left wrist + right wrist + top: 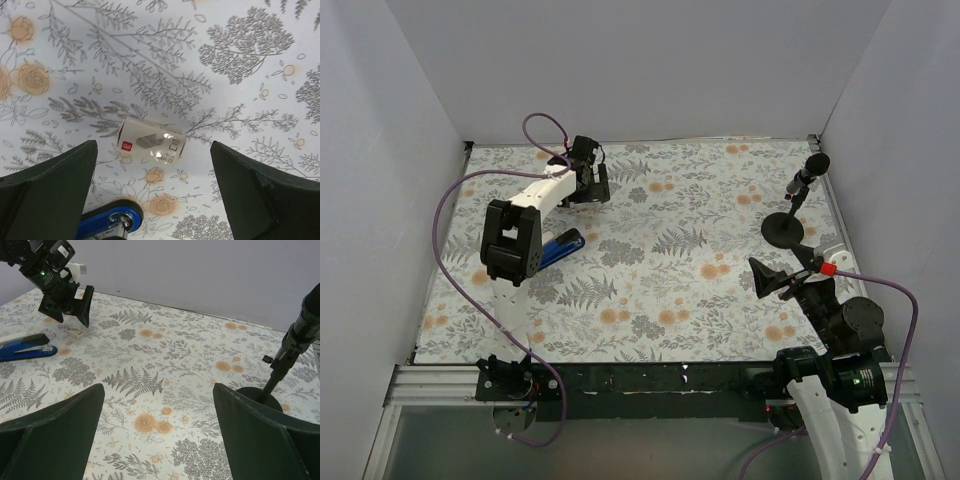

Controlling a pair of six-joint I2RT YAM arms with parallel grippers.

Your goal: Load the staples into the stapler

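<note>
tiny whitish rectangular staples box [151,146] just beyond bright blue stapler [111,220] looks light, crushable, so pinch short ends gently; left gripper [152,144] hovers over it, spread wide.

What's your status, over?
Left hand open above staples, not gripping. Right hand open, empty. Stapler lies near staples, untouched. Microphone stand far right, not in the way.

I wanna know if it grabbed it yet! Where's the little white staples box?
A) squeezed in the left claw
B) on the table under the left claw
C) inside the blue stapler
B: the staples lie on the table, untouched, under the open left claw.
</note>
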